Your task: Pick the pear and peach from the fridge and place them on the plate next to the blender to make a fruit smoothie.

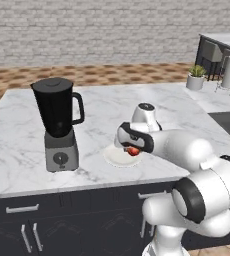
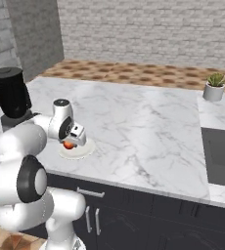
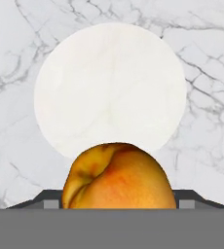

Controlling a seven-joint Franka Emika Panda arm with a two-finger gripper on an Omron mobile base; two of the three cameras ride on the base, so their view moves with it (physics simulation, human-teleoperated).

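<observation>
Flat, even, bright light with no glare; the blender (image 1: 58, 122) throws only a faint soft shadow toward four o'clock, and every view looks slightly soft, low in resolution.

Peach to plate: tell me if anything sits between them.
Nothing visible does. The gripper holds the peach above the plate, whose white surface is bare in the hand view. The blender stands to one side of the plate on the marble counter, apart from it and out of the way.
</observation>
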